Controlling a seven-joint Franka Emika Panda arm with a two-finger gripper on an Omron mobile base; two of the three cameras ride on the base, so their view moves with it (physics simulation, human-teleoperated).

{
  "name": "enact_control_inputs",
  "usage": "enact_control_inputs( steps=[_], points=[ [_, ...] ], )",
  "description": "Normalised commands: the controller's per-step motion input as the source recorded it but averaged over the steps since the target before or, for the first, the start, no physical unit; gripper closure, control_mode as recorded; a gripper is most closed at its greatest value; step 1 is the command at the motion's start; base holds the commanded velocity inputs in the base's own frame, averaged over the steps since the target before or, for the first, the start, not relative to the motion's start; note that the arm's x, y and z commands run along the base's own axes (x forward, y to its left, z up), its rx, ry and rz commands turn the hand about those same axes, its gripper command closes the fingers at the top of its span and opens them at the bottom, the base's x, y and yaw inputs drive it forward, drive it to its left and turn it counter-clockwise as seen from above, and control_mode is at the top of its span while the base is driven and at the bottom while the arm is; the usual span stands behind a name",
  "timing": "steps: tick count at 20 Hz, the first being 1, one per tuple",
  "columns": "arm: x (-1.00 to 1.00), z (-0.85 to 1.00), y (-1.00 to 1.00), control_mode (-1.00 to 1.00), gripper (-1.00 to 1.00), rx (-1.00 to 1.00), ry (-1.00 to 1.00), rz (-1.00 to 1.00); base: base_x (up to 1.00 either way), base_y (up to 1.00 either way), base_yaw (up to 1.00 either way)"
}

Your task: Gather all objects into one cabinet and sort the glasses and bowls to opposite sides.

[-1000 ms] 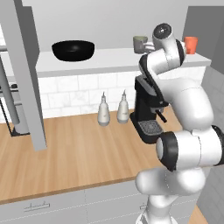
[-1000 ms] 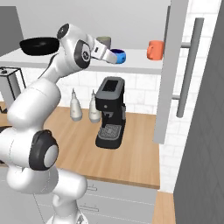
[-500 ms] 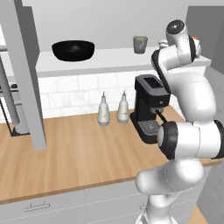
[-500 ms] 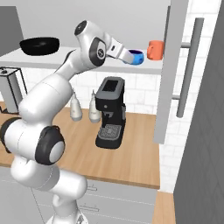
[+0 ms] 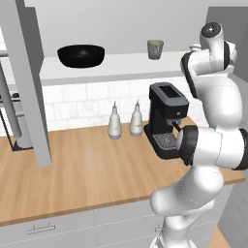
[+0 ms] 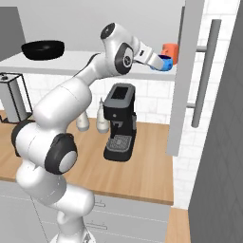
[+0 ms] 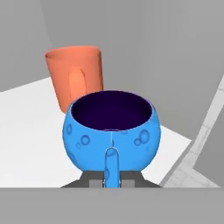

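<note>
In the hand view the gripper (image 7: 112,177) is mostly cut off by the lower edge, so its fingertips are hard to make out; they are pressed together on the handle of the blue bowl (image 7: 112,134), pinching it. The bowl's underside is hidden there, so whether it touches the shelf board (image 7: 30,144) cannot be told. From the right base view the blue bowl (image 6: 163,62) hangs at the tip of the gripper (image 6: 160,63), and the arm covers the cabinet's middle. In the left base view the arm's upper links hide the gripper and the bowl.

Compared with 0.5 s ago, the arm has reached further right along the shelf, bringing the bowl up close to the salmon-red glass (image 7: 77,76).

That glass stands upright just beyond the gripper; from the right base view the glass (image 6: 169,51) is partly behind the bowl. Far to the gripper's left sit the grey-green cup (image 5: 155,49) and, further still, the black bowl (image 5: 81,55), both on the same shelf board. Below, on the worktop (image 5: 87,169), stand a coffee machine (image 5: 164,118) and 2 white bottles (image 5: 115,123).
</note>
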Motion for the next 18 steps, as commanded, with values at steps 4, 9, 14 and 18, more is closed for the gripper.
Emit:
enact_control_inputs(
  steps=[4,9,14,18],
  points=[
    [0.13,0.0,-0.21,-1.0,1.0,0.0,0.0,0.0,0.0,0.0,0.0],
    [0.1,0.0,-0.28,-1.0,1.0,0.0,0.0,0.0,0.0,0.0,0.0],
    [0.05,-0.05,-0.18,-1.0,1.0,0.0,0.0,0.0,0.0,0.0,0.0],
    [0.0,-0.14,-0.05,-1.0,1.0,0.0,0.0,0.0,0.0,0.0,0.0]
  ],
)
